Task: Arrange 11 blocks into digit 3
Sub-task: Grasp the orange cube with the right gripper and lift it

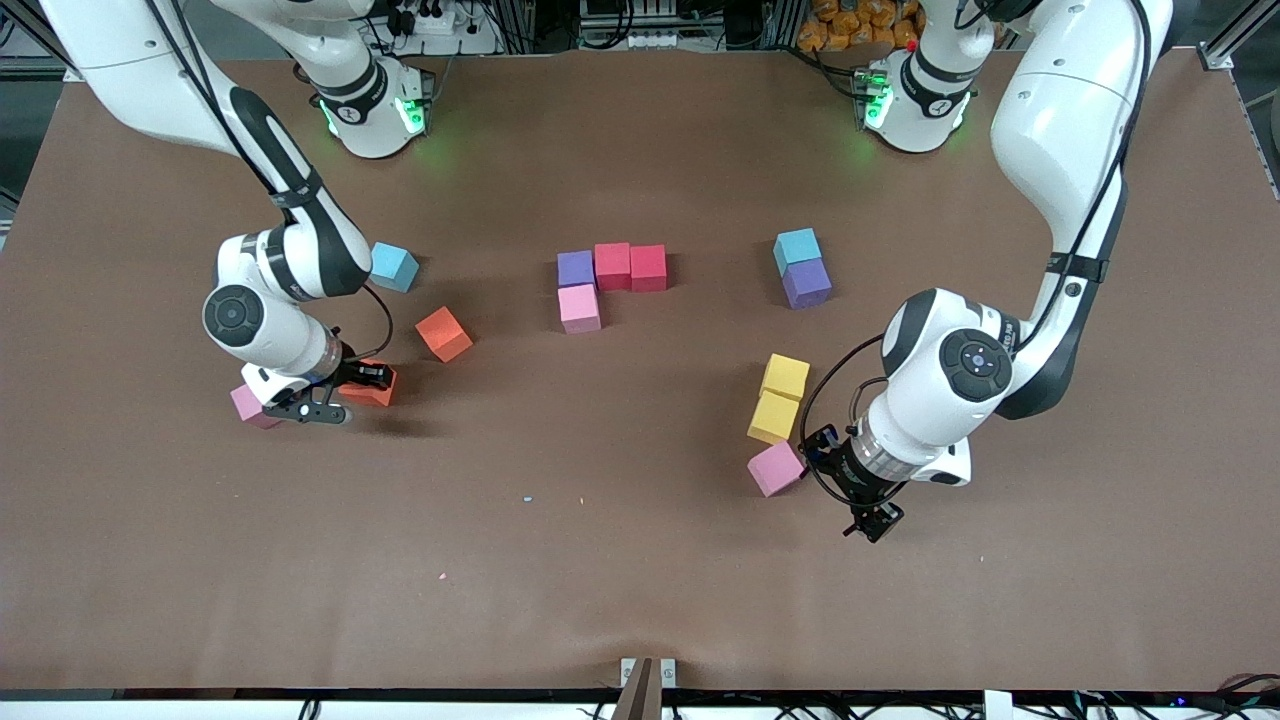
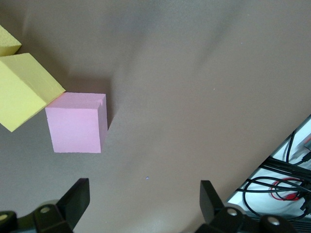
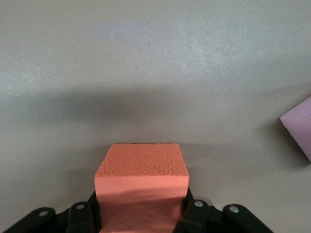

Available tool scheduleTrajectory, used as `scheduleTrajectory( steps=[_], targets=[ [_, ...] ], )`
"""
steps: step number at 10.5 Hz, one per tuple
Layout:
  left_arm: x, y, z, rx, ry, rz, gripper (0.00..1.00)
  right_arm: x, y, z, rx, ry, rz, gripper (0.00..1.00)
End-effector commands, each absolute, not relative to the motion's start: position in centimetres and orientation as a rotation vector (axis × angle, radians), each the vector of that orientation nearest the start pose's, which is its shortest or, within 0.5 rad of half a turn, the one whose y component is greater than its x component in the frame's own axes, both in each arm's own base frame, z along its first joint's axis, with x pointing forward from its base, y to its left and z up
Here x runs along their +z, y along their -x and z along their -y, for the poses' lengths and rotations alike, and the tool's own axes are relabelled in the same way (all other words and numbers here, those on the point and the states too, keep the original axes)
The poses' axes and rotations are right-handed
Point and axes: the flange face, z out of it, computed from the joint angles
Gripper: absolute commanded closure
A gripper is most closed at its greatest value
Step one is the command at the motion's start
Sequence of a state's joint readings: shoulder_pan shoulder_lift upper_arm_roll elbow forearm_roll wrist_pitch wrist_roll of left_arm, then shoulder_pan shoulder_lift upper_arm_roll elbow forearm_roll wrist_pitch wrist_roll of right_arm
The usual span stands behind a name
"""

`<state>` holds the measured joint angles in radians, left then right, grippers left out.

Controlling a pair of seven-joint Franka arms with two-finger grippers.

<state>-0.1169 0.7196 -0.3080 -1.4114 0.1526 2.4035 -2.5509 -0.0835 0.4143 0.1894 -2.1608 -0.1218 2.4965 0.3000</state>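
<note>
Forming the digit, you have four blocks set at the centre of the desk in the front view: a purple block, two red blocks in a row, and a pink block just below the purple one, likely the top bar and the start of a downstroke.

Right gripper, at middle left of that view, is clamped on an orange block low at the desk, judged a grasp for carrying it to the figure. A second orange block lies above and beside it, a pink block at the gripper's other flank, and a light-blue cube higher up.

Left gripper, at lower right, hangs wide open and empty, waiting near a pink block that touches the nearer of two yellow blocks. Higher up, a light-blue cube abuts a purple block.

Only the right wrist view confirms the fingers pressing both sides of the orange block. Only the left wrist view shows the parted fingers with bare desk between them, the pink block lying off to one side.
</note>
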Motion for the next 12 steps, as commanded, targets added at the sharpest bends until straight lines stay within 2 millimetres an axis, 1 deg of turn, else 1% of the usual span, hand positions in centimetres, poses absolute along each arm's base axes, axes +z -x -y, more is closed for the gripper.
scheduleTrajectory(
  steps=[1,2,3,4,5,7,8,10,11,12],
  targets=[
    [32.6,-70.5,26.1,-0.027,-1.404,-2.457,0.0,23.5,-57.4,-8.4,0.08,3.127,-0.123,1.0],
    [32.6,-70.6,25.9,-0.018,-1.425,-2.445,0.0,25.8,-59.0,-9.9,0.09,3.132,-0.116,1.0],
    [32.6,-70.5,26.1,-0.019,-1.431,-2.441,0.0,28.0,-60.1,-11.8,0.087,3.133,-0.117,1.0],
    [32.5,-70.4,26.2,-0.02,-1.432,-2.443,0.0,29.5,-60.7,-14.0,0.064,3.129,-0.106,1.0],
    [32.5,-70.4,26.2,-0.034,-1.422,-2.448,0.0,30.2,-60.4,-16.9,0.044,3.127,-0.104,1.0],
    [32.4,-70.5,26.0,-0.026,-1.425,-2.448,0.0,30.6,-59.7,-22.6,0.029,3.111,-0.099,1.0],
    [32.5,-70.5,25.9,-0.028,-1.42,-2.449,0.0,30.4,-59.2,-25.4,0.029,3.105,-0.106,1.0],
    [32.4,-70.4,26.3,-0.037,-1.416,-2.451,0.0,30.9,-57.4,-31.4,0.053,3.11,-0.074,1.0],
    [32.1,-70.4,26.3,-0.036,-1.423,-2.452,0.0,31.1,-56.5,-33.7,0.051,3.109,-0.066,1.0],
    [31.9,-70.3,26.4,-0.039,-1.422,-2.456,0.0,31.0,-55.5,-35.3,0.05,3.109,-0.038,1.0]
  ],
)
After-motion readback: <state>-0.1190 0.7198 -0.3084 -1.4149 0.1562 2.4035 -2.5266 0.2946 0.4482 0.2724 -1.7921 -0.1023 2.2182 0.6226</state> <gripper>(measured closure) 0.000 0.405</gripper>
